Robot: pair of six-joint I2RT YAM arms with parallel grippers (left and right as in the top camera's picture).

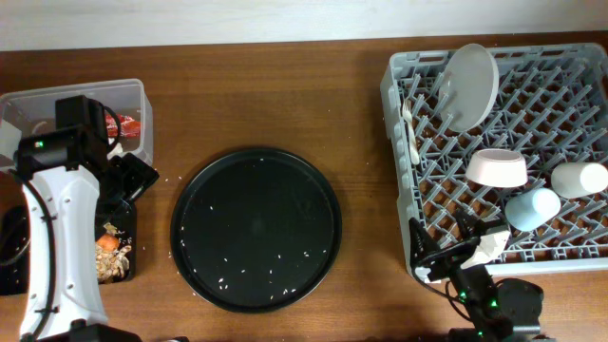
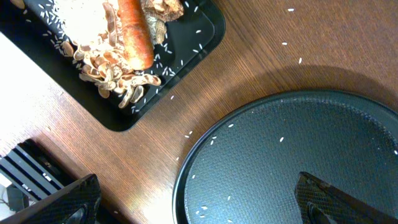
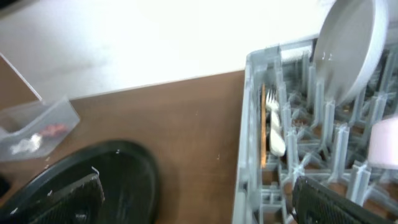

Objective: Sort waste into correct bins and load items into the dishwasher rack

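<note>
The left gripper is wide open and holds nothing. Right under it are the brown surface and the rim of the round black tray, which has only loose rice grains on it. Just ahead of this gripper lies the flat black tray. In it are the orange carrot, brown scraps and white rice. Farther out is the clear tub with the red-and-white wrapper inside.

The right gripper is wide open too, and empty. It hangs by the near corner of the grey rack. Just ahead of it the white fork stands in the rack. Behind the fork the white plate stands on its edge. The light-blue cup is close to this gripper, and the small bowl and cream-white cup sit a bit farther off.
</note>
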